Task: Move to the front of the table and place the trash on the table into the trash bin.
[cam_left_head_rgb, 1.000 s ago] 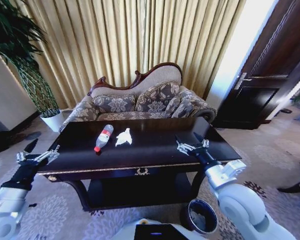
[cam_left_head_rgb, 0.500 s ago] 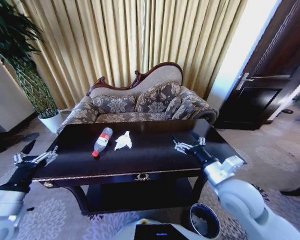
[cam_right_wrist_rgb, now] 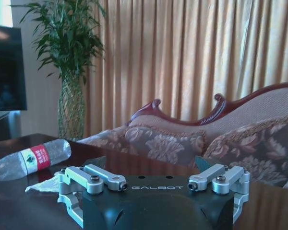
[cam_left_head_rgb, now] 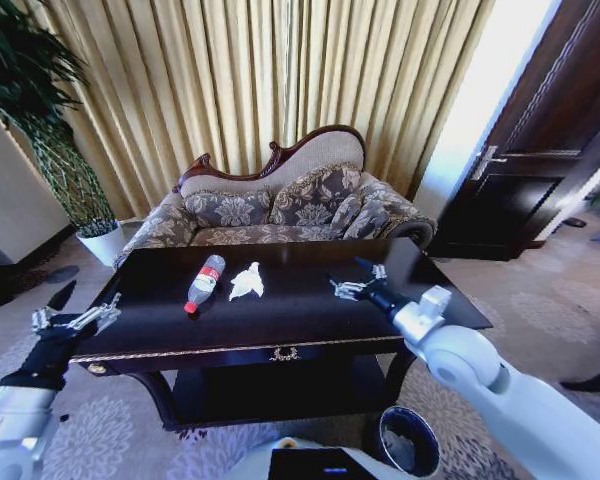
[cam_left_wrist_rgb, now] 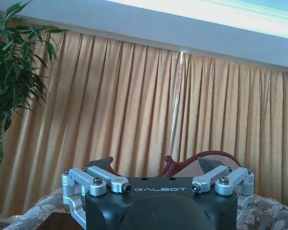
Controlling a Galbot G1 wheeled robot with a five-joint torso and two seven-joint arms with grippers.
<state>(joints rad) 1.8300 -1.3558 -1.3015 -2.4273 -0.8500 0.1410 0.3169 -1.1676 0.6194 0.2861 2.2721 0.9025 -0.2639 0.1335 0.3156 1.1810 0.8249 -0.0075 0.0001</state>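
Gold curtains and a carved sofa (cam_left_head_rgb: 280, 200) back the dark glossy tabletop (cam_left_head_rgb: 280, 310), where the clear bottle (cam_left_head_rgb: 205, 283) with its red label lies on its side toward the far left, the crumpled tissue (cam_left_head_rgb: 246, 281) just to its right and close beside it. The right gripper (cam_left_head_rgb: 355, 282) hovers well above the tabletop right of the tissue, fingers spread and holding nothing; the left gripper (cam_left_head_rgb: 75, 315) hangs off the table's near left corner, also spread and empty. My worry is the bottle: lying flat on that slick wood, a nudge from one finger could roll it away or off the edge, and the tissue may slip from a shallow pinch. The trash bin (cam_left_head_rgb: 408, 441) stands on the carpet by the near right leg; its inside looks dim, and I cannot tell if anything is in it.
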